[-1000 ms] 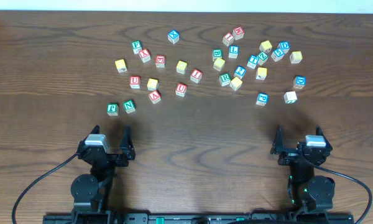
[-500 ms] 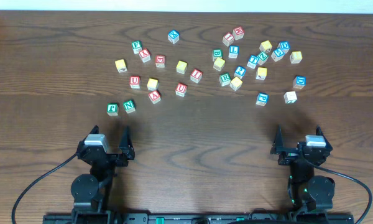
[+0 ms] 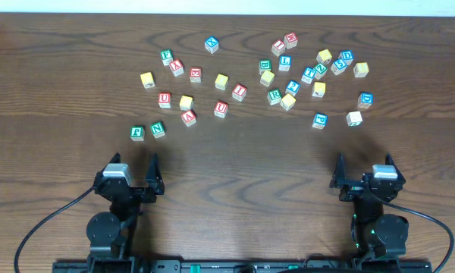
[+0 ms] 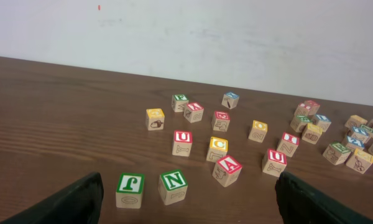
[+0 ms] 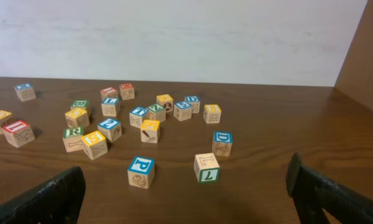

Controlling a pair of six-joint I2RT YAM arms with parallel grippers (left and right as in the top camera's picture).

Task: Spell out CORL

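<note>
Small wooden letter cubes lie scattered across the far half of the table. A yellow-topped C cube (image 3: 186, 101) shows its letter in the left wrist view (image 4: 218, 145). Another yellow-topped cube (image 3: 146, 79) sits far left; its letter is unclear. The green R cube (image 3: 274, 95) also shows in the right wrist view (image 5: 73, 132). The blue L cube (image 3: 285, 62) lies behind it, seen too in the right wrist view (image 5: 110, 102). My left gripper (image 3: 133, 168) and right gripper (image 3: 364, 165) are open and empty near the front edge, well short of the cubes.
Green J (image 4: 130, 184) and N (image 4: 173, 181) cubes lie closest to the left gripper. A blue P cube (image 5: 141, 167) and a tipped cube (image 5: 206, 167) lie closest to the right gripper. Red-lettered cubes (image 3: 221, 108) are mixed in. A white wall backs the table.
</note>
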